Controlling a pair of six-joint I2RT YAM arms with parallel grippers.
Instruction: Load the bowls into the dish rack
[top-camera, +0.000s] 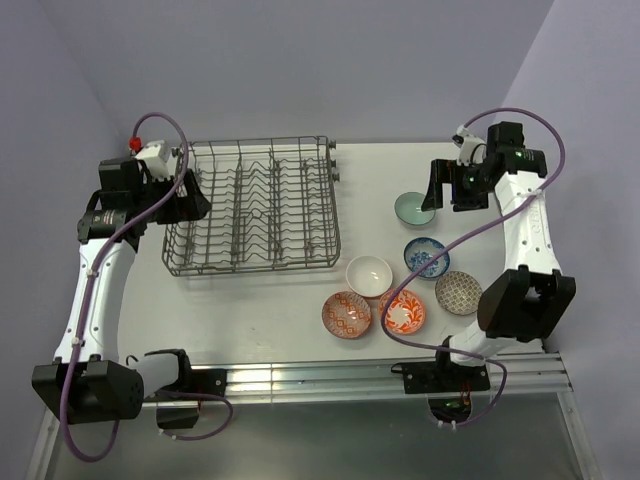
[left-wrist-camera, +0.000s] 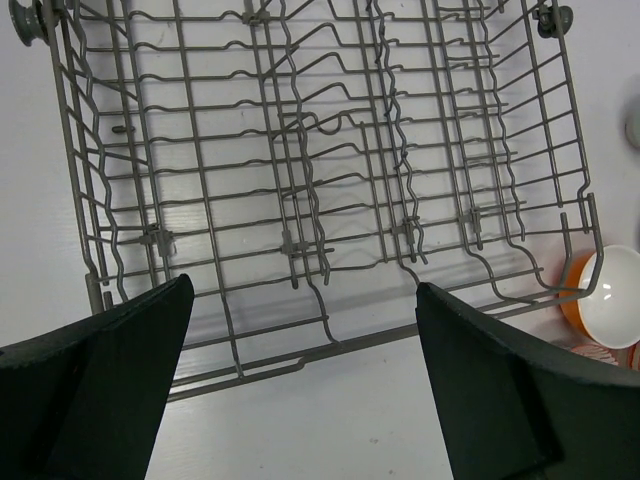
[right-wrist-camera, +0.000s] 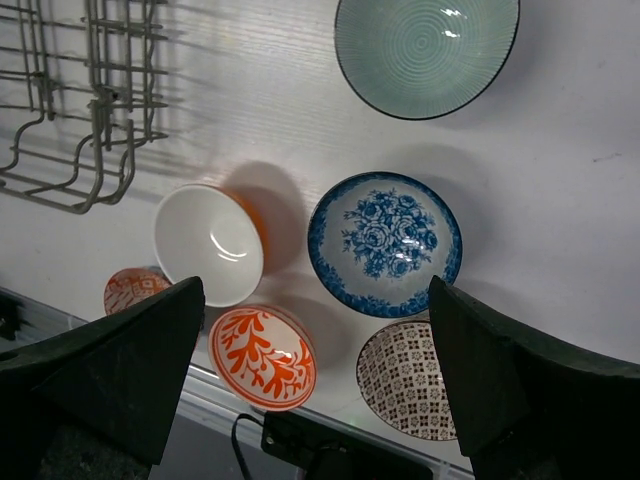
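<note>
1. Grippers: left gripper and right gripper both released, empty.
2. Left poised at dish rack's left edge; right near pale green bowl, far right of table.
3. No bowl racked; other five bowls clustered toward near right edge.
4. Step judged: first pick pending. Next calls for lowering right, closing on green bowl's rim.
</note>
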